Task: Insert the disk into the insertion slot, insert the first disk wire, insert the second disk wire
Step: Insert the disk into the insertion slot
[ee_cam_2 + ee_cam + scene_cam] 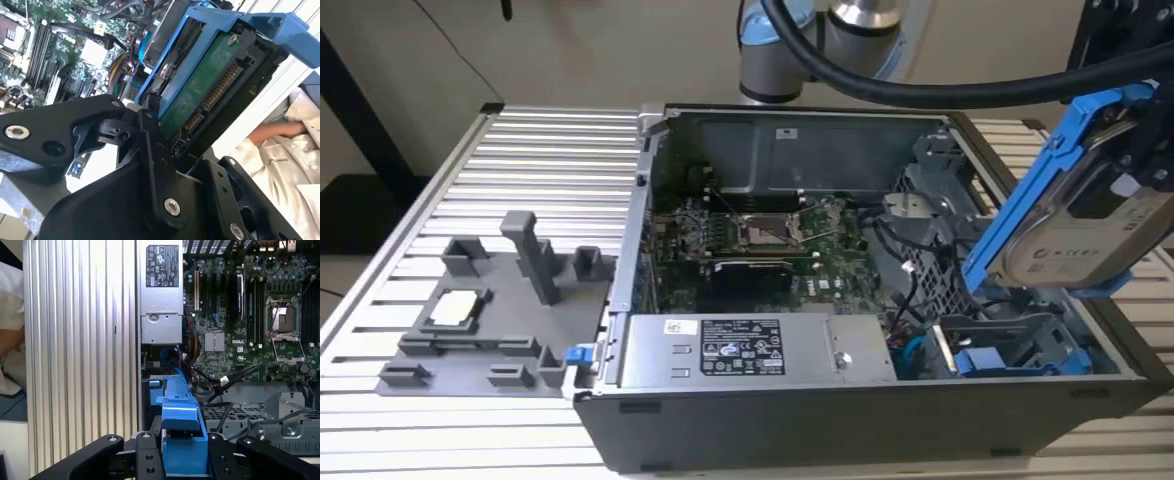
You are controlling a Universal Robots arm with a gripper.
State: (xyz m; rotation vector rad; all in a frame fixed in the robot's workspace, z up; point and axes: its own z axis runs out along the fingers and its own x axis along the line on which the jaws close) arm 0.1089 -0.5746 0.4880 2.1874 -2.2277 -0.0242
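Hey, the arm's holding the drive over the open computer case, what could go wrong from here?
The disk, clamped in the gripper, hangs tilted above the insertion slot; at that angle its blue carrier might catch on the bay's edge. Loose black cables lie beside the slot and could be pinched or snagged.

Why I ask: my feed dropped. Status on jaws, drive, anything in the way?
Gripper, jaws shut on drive. Drive tilted above the case, not yet in bay. Black cables lie near the bay.
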